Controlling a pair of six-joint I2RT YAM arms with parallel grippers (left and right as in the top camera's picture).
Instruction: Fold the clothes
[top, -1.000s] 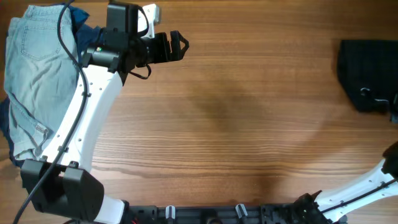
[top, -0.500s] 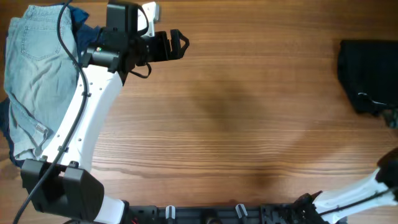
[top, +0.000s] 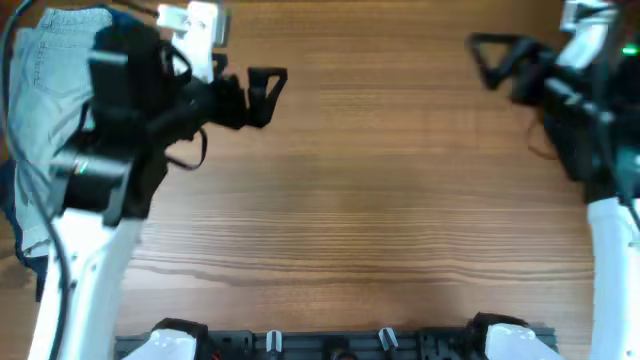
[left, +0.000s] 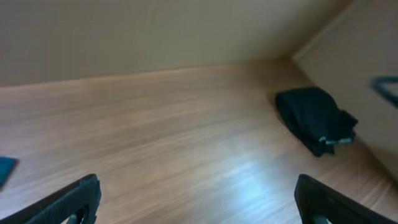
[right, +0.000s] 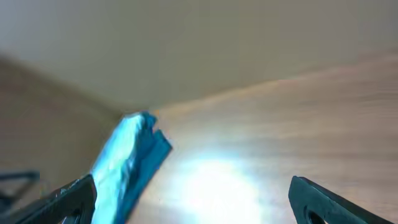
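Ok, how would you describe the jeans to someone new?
Look at the left edge of the wooden table in the overhead view, where clothes lie heaped. The jeans are the pale denim on top, unlike the dark blue cloth peeking out beneath.

I see a smooth wooden table (top: 380, 200) with a soft sheen, faded denim jeans (top: 40, 120) at nine o'clock, matt black cloth (left: 314, 118) at three.

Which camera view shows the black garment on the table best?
The left wrist view: the black garment lies whole and uncovered on the table. In the overhead view the right arm fills that side, so I cannot make it out. The right wrist view does not show it.
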